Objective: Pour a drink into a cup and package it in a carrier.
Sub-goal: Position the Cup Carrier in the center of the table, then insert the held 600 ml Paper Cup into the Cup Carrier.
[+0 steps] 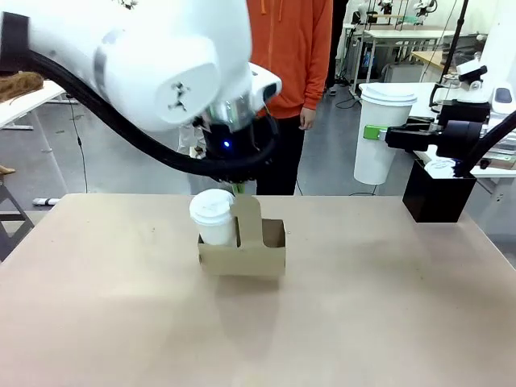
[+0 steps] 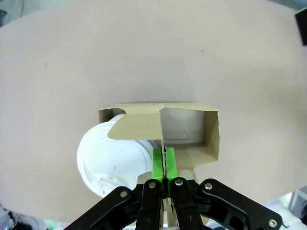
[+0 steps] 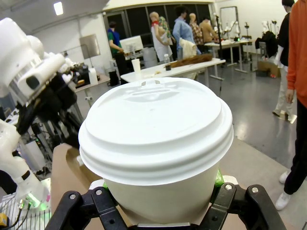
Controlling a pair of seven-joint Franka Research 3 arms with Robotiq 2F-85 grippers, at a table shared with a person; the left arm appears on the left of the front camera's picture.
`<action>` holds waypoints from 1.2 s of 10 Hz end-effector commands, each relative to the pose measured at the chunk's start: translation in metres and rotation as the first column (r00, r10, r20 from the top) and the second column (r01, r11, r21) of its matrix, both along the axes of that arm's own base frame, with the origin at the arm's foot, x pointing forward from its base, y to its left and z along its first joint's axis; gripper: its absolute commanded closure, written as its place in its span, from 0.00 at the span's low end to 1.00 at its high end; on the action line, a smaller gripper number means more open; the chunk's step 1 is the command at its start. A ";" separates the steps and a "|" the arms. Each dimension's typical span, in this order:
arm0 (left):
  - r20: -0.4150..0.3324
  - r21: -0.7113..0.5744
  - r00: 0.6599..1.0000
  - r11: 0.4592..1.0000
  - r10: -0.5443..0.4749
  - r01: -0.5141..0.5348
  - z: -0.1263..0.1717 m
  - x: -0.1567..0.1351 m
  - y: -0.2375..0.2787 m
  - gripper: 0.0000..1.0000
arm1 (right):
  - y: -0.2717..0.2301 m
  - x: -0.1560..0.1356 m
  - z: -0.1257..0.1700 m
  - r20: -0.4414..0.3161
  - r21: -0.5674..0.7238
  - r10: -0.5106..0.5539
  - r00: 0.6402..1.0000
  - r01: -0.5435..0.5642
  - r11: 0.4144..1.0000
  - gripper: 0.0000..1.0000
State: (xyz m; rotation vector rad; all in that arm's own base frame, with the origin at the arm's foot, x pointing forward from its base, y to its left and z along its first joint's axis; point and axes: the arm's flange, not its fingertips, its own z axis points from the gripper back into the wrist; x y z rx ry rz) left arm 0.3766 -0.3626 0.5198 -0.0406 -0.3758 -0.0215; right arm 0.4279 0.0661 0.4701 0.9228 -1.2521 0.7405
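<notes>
The brown cardboard carrier (image 1: 244,251) is held up above the table. My left gripper (image 1: 240,193) reaches down to it at a slant and is shut on its upright centre handle (image 2: 139,127), green pads (image 2: 158,163) pinching the card. A shorter white lidded cup (image 1: 213,214) sits in the carrier's left slot (image 2: 110,160); the other slot (image 2: 189,127) is empty. At the right, above the table, my right gripper (image 1: 379,133) holds the tall white paper cup (image 1: 383,137), whose domed lid (image 3: 156,127) fills the right wrist view. The drink and its press jug are out of view.
A black square box (image 1: 438,192) stands at the table's far right edge, under my right arm. A person in an orange top (image 1: 294,48) stands at the far side. The tan tabletop (image 1: 121,306) is bare in front of the carrier.
</notes>
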 end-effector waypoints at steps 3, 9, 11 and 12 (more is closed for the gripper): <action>-0.010 0.062 1.000 0.998 0.026 -0.026 -0.032 0.008 -0.040 0.98 | 0.001 0.001 0.004 0.011 0.001 -0.001 1.000 0.001 1.000 0.20; -0.024 0.054 1.000 0.999 0.003 -0.002 -0.040 0.004 -0.034 0.98 | 0.001 0.001 0.004 0.011 0.001 -0.001 1.000 0.001 1.000 0.20; -0.024 0.054 1.000 0.999 0.003 -0.002 -0.040 0.004 -0.034 0.98 | 0.001 0.001 0.004 0.011 0.001 -0.001 1.000 0.001 1.000 0.20; -0.024 0.054 1.000 0.999 0.003 -0.002 -0.040 0.004 -0.034 0.98 | 0.001 0.001 0.004 0.011 0.001 -0.001 1.000 0.001 1.000 0.20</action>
